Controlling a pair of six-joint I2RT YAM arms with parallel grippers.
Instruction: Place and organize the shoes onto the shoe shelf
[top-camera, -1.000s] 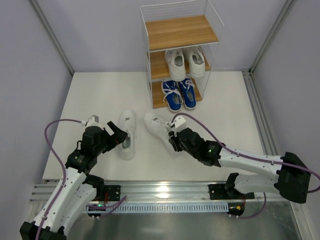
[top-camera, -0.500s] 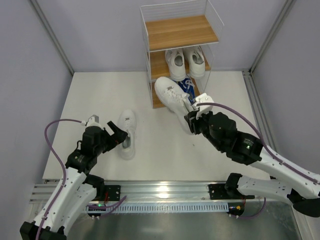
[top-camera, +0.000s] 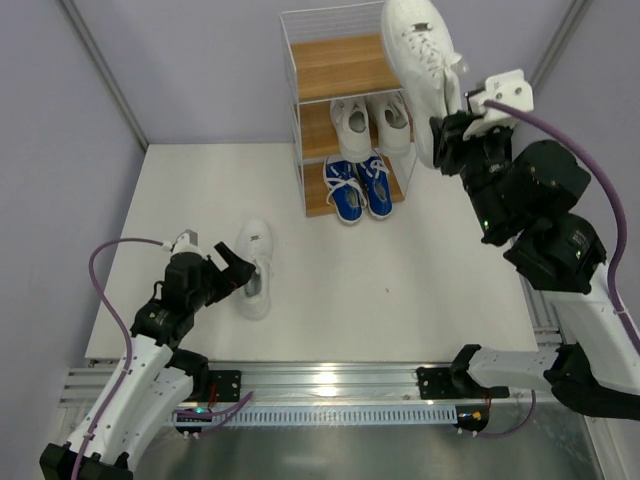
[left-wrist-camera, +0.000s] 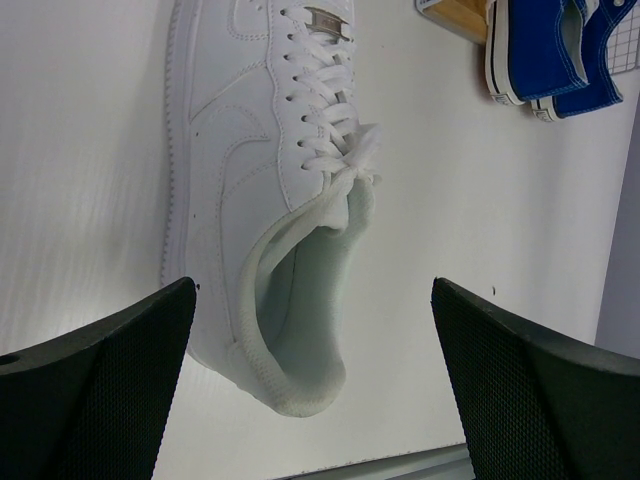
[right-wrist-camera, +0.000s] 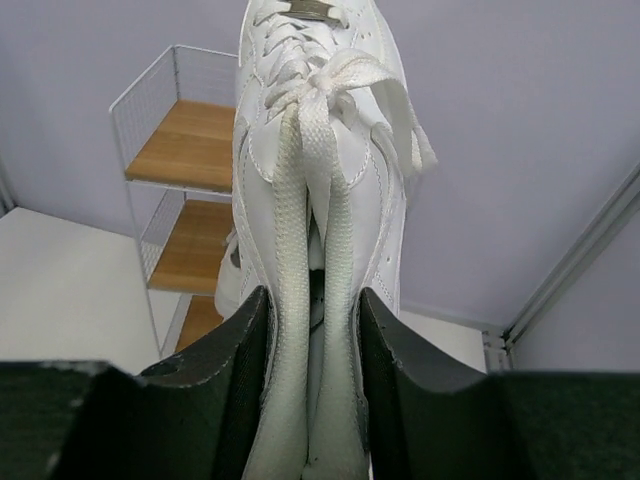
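My right gripper (top-camera: 447, 125) is shut on the heel collar of a white shoe (top-camera: 420, 50) and holds it high, toe up, just right of the top tier of the shoe shelf (top-camera: 345, 65). In the right wrist view its fingers (right-wrist-camera: 225, 370) pinch the shoe (right-wrist-camera: 320, 120) at both sides of the opening. A white pair (top-camera: 370, 125) sits on the middle tier and a blue pair (top-camera: 358, 188) on the bottom tier. Another white shoe (top-camera: 255, 265) lies on the table. My left gripper (top-camera: 240, 275) stands open above and just left of its opening, not touching it.
The shelf's top board (right-wrist-camera: 185, 145) carries nothing. Grey walls and metal corner posts (top-camera: 555, 60) close in behind and beside the shelf. A metal rail (top-camera: 330, 380) runs along the table's near edge. The blue shoes (left-wrist-camera: 545, 50) show at the upper right of the left wrist view.
My right arm has lifted the white shoe from the table in front of the shelf up to the level of the top tier. The left arm has not moved.
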